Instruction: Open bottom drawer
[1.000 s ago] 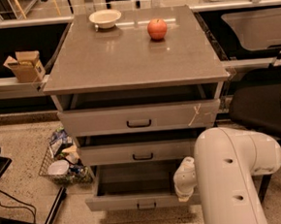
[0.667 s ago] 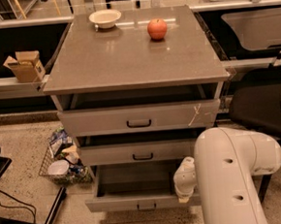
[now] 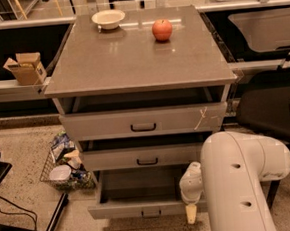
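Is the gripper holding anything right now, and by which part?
Nothing visibly held: the gripper hangs at the front edge of the bottom drawer, right of its handle.

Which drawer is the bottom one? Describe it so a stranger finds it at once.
Find the grey three-drawer cabinet with an apple on top. The bottom drawer is its lowest tier, with the robot's hand at its front right. Unlike the middle drawer and top drawer, it is pulled far out, grey inside showing.

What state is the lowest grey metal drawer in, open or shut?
Open: the lowest grey metal drawer sticks out, inside exposed; the gripper is at its front.
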You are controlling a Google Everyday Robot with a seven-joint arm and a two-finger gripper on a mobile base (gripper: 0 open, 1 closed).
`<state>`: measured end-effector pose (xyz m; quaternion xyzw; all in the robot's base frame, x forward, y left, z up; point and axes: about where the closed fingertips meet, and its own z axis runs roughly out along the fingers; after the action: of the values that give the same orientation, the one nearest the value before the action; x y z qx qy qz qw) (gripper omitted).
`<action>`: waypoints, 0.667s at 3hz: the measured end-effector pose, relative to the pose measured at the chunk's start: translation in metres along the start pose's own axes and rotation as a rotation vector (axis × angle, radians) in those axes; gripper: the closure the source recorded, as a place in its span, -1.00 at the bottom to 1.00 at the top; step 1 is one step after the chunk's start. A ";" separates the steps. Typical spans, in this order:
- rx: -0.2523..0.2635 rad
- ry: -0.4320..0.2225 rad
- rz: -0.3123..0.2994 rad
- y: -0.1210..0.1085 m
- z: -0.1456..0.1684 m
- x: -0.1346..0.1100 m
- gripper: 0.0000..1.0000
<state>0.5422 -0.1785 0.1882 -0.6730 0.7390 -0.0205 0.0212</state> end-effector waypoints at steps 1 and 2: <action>-0.019 0.001 0.008 0.006 0.008 0.003 -1.00; -0.121 0.028 0.056 0.057 0.026 0.020 -0.68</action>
<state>0.4853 -0.1931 0.1584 -0.6519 0.7576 0.0153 -0.0293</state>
